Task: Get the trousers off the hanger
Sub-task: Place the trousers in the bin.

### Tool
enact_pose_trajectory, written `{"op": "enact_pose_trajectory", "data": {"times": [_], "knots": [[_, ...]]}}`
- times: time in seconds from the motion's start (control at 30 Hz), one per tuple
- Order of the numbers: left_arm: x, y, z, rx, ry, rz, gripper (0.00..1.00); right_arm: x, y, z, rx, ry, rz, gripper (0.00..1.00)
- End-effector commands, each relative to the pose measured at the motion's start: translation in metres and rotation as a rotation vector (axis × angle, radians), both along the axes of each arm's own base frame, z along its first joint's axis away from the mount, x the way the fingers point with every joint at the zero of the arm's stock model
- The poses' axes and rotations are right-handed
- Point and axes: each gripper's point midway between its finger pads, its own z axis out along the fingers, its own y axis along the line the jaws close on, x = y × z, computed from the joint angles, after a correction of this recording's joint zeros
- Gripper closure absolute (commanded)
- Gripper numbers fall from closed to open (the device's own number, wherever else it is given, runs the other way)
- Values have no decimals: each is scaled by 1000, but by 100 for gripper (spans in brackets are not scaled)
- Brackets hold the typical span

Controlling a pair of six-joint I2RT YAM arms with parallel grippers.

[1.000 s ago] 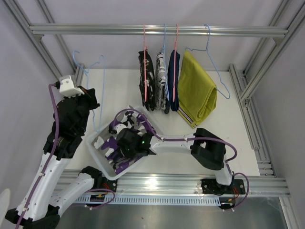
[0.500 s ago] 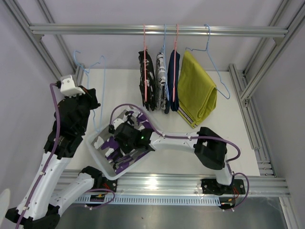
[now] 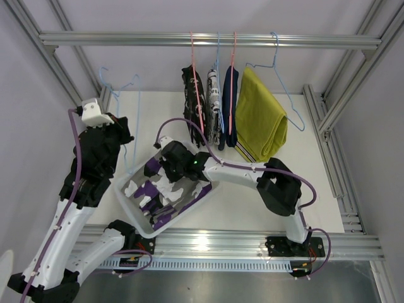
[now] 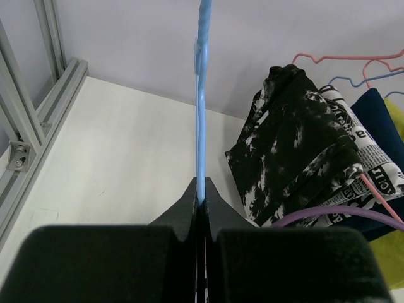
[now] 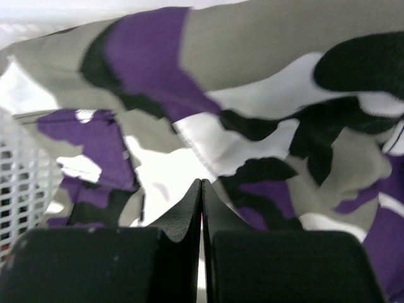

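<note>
The purple-grey-white camouflage trousers (image 3: 158,192) (image 5: 265,76) lie crumpled in a white basket (image 3: 129,208). My right gripper (image 3: 165,165) (image 5: 201,183) hovers just above them at the basket's far side, shut with nothing between its fingers. My left gripper (image 3: 126,136) (image 4: 201,196) is shut on the wire of an empty blue hanger (image 3: 135,107) (image 4: 201,95) that stands upright. On the rail hang black-and-white splotched trousers (image 3: 192,107) (image 4: 290,151), white printed trousers (image 3: 213,107) (image 4: 369,158), navy trousers (image 3: 230,107) and mustard yellow trousers (image 3: 259,120).
An aluminium rail (image 3: 208,40) crosses the back and carries pink and blue hangers. Frame posts (image 3: 328,113) line both sides of the white table. The basket's mesh wall (image 5: 25,183) is at the left of the right wrist view. A purple cable (image 4: 341,211) arcs near the hanging clothes.
My right gripper has risen a little over the basket and moved back toward the rail, leaving the camouflage trousers lying there. The left arm and blue hanger have stayed put.
</note>
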Motion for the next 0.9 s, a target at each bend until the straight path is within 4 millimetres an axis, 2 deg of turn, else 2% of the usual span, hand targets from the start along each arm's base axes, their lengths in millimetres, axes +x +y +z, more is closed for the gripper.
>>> {"op": "enact_pose_trajectory", "data": {"times": [0.0, 0.07, 0.2, 0.27, 0.4, 0.57, 0.63, 0.67, 0.7, 0.77, 0.8, 0.87], "knots": [[3, -2, 10, -16, -42, -14, 99, 4, 10, -16, 15, 17, 26, 100], [4, -3, 9, -12, -39, -13, 99, 3, 7, -29, -5, 31, 21, 100], [5, 0, 9, 11, -33, -4, 99, -4, 2, -23, -5, 22, 38, 100], [4, 1, 10, 38, -35, 0, 99, -14, 0, -12, 2, -1, 60, 100], [3, 9, 17, 91, -41, 25, 99, -23, -20, 27, 39, -64, 52, 100], [-2, 13, 22, 130, -34, 29, 100, -31, -46, 60, 49, -127, 16, 98], [0, 11, 23, 147, -12, 23, 99, -36, -57, 75, 66, -149, 12, 93], [0, 10, 17, 163, 18, 13, 99, -36, -60, 80, 75, -159, 4, 91], [0, 5, 25, 163, 14, -10, 99, -38, -65, 94, 102, -174, 4, 88], [-1, -3, 20, 181, 51, -59, 99, -38, -74, 98, 107, -188, -1, 83], [-3, -7, 28, 178, 42, -83, 99, -39, -78, 101, 107, -196, -6, 81], [-2, -16, 20, 188, 79, -135, 99, -39, -87, 113, 131, -214, -13, 75]]}}
